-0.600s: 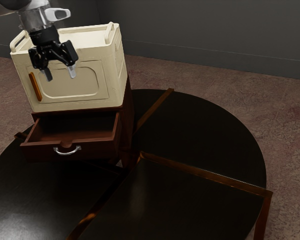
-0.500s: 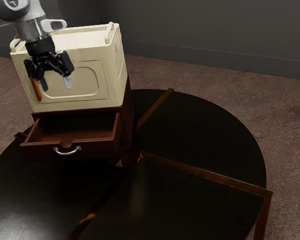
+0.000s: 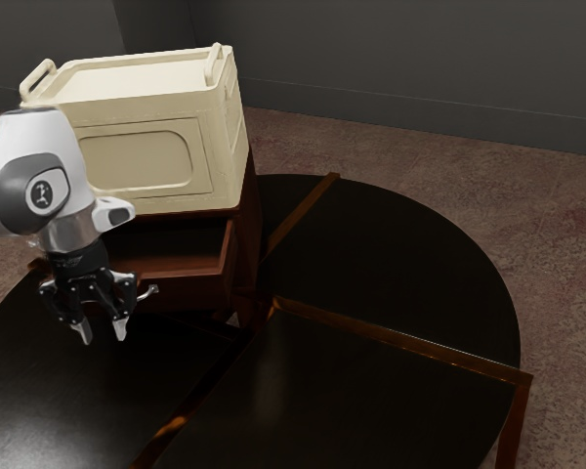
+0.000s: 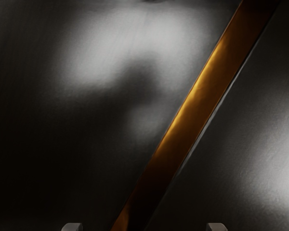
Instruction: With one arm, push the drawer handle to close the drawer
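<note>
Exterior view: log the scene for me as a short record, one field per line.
drawer: open, out from the cabinet
handle: on the drawer's front, partly hidden by the gripper
gripper: open, fingers pointing down, nothing between them
handle contact: cannot tell
cream box: standing on the cabinet
table: round, dark top, brown strips
task: drawer not yet closed

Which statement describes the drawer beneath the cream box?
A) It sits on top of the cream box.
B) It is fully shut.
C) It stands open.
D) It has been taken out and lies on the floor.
C: the drawer juts out from under the cream box, with part of its inside showing.
</note>
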Available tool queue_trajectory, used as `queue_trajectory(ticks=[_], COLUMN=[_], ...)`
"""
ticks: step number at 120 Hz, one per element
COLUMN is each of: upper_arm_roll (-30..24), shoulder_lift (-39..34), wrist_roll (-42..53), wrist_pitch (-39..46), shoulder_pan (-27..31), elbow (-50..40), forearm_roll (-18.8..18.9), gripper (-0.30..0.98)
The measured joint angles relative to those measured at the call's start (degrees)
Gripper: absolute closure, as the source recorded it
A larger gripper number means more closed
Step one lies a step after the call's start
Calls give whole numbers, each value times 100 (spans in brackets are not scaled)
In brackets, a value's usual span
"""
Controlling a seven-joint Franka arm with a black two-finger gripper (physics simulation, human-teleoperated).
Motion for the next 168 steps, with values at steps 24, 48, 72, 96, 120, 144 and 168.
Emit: queue_trajectory(ticks=[24, 48, 72, 96, 120, 144, 168], upper_arm_roll=[-94, -90, -38, 159, 181, 260, 399], shoulder_lift=[929, 1485, 2082, 2584, 3020, 3396, 3680], wrist_roll=[-319, -556, -731, -857, -947, -1011, -1059], wrist_pitch=[945, 1597, 1931, 2105, 2357, 2510, 2728], shoulder_pan=[8, 13, 96, 198, 194, 106, 58], elbow=[13, 292, 703, 1066, 1498, 1978, 2187], forearm_roll=[53, 479, 825, 1178, 1443, 1691, 1951], gripper=[54, 65, 71, 73, 74, 74, 73])
